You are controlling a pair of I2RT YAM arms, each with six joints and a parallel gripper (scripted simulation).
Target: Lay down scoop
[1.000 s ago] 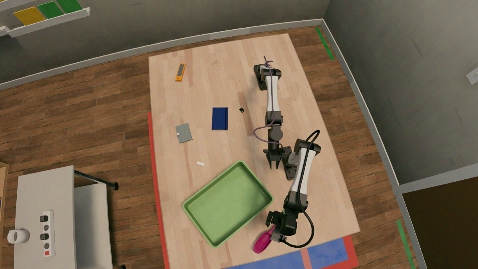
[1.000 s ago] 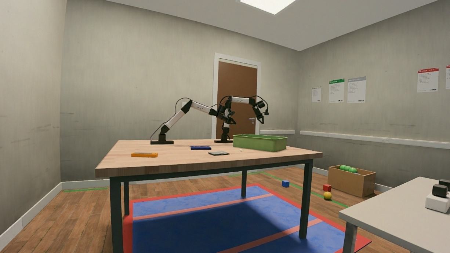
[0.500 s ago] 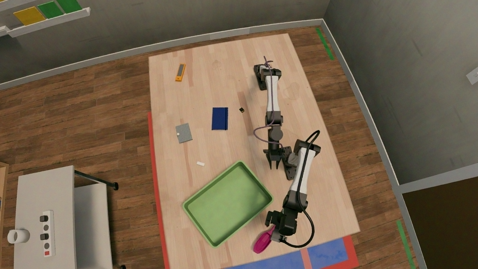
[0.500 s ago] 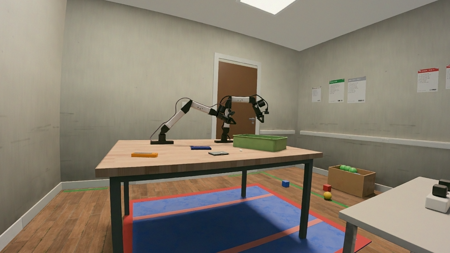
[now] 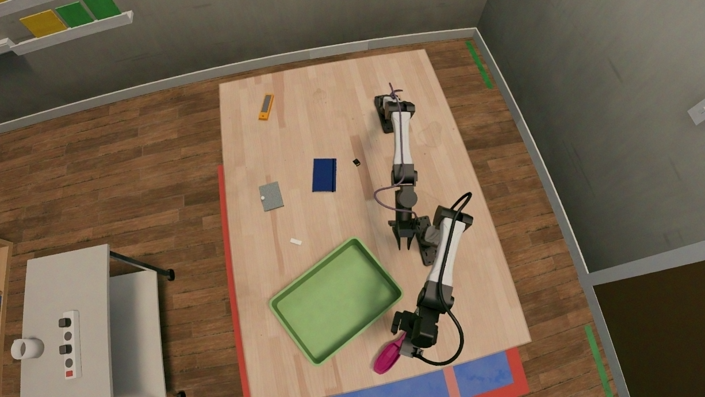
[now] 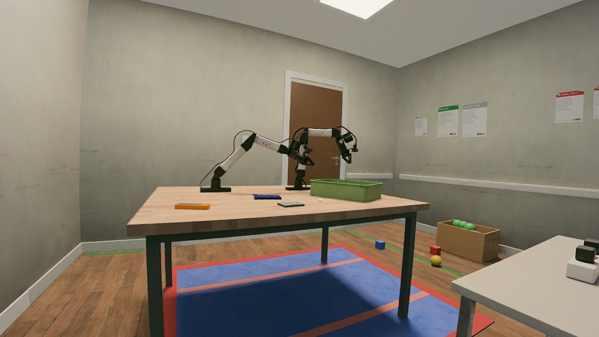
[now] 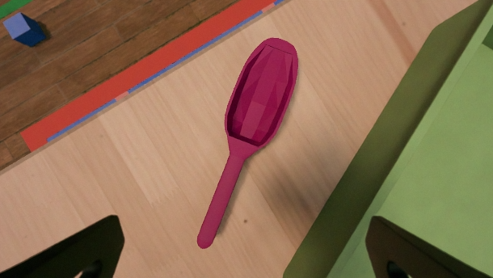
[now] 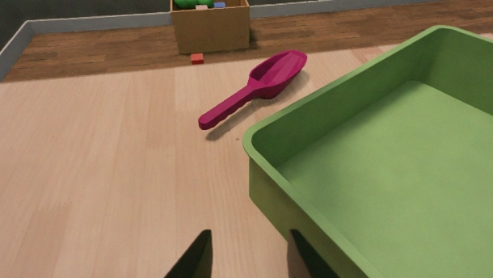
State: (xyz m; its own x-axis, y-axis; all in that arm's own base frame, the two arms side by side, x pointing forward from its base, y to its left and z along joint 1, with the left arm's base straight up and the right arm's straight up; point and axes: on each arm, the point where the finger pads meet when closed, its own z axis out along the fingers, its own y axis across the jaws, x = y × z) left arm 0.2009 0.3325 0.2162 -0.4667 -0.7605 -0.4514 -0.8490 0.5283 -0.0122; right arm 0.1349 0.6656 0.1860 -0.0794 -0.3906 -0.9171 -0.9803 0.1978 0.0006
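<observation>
The magenta scoop (image 5: 387, 357) (image 7: 263, 93) (image 8: 230, 107) lies on the table, hollow side up, its handle end raised a little. It lies beside the green litter pan (image 5: 340, 300) (image 6: 335, 190) (image 7: 444, 170) (image 8: 388, 162), with a strip of bare table between them. My left gripper (image 6: 348, 161) (image 7: 244, 227) is wide open and empty, above the scoop's handle end; its fingers are hidden in the top view. My right gripper (image 5: 404, 247) (image 6: 310, 162) (image 8: 250, 242) is partly open and empty, near the pan's corner and away from the scoop.
The table edge runs just past the scoop's bowl. Farther along lie a blue notebook (image 5: 324, 175) (image 6: 267, 196), a grey flat piece (image 5: 274, 201), a white block (image 5: 295, 241), a small black piece (image 5: 356, 162) and an orange tool (image 5: 265, 107).
</observation>
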